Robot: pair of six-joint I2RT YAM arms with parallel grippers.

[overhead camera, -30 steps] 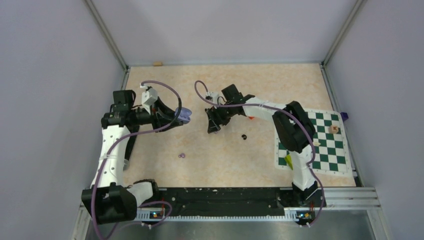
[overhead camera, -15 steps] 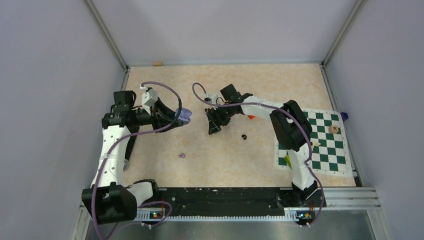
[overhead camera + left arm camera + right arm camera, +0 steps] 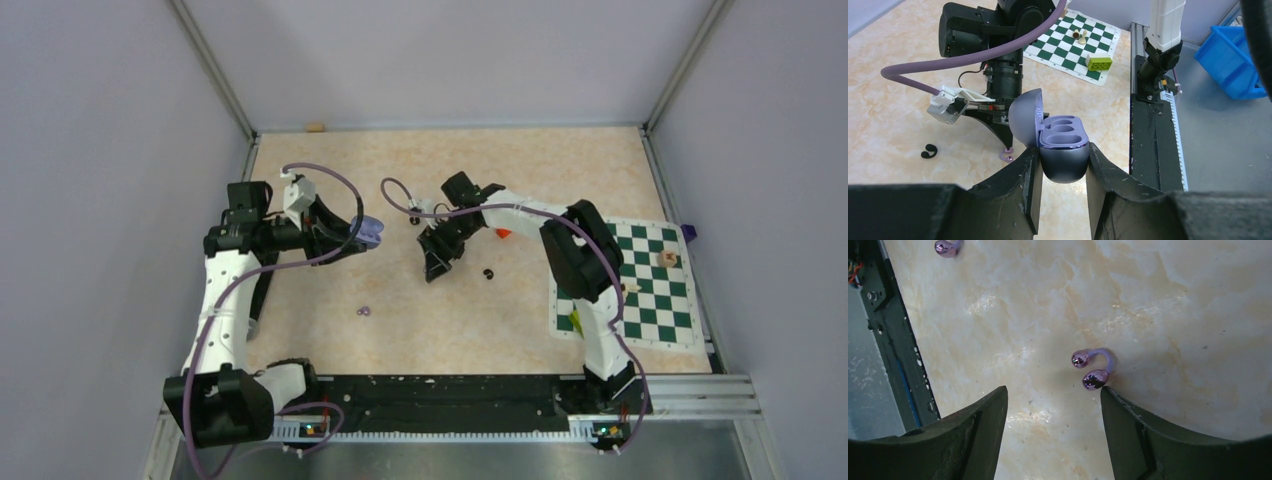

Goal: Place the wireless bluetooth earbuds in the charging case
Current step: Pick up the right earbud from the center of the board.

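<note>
**First speaker:** The right gripper (image 3: 1053,390): how does it stand?

**Second speaker:** Its two dark fingers are spread wide and point down at the pale marbled table (image 3: 1173,300). They hold nothing. A lilac earbud (image 3: 1093,369), a small curved clip with two shiny bulbs, lies on the table between them. It is right by one fingertip, and I cannot tell whether it touches. A second lilac earbud (image 3: 947,247) lies well apart from it, at the edge of the wrist view.

**First speaker:** And the left gripper (image 3: 1063,155)?

**Second speaker:** It is closed around the rounded base of the lilac charging case (image 3: 1060,131). The lid is hinged back and three wells show in the insert. Seen from above, the case is to the left of the right gripper, with a gap between them.

**First speaker:** Any other earbuds?

**Second speaker:** One black earbud (image 3: 488,273) lies on the table just to the right of the right gripper. A chessboard mat (image 3: 640,285) lies at the far right, with a green brick (image 3: 1099,61) on it.
</note>
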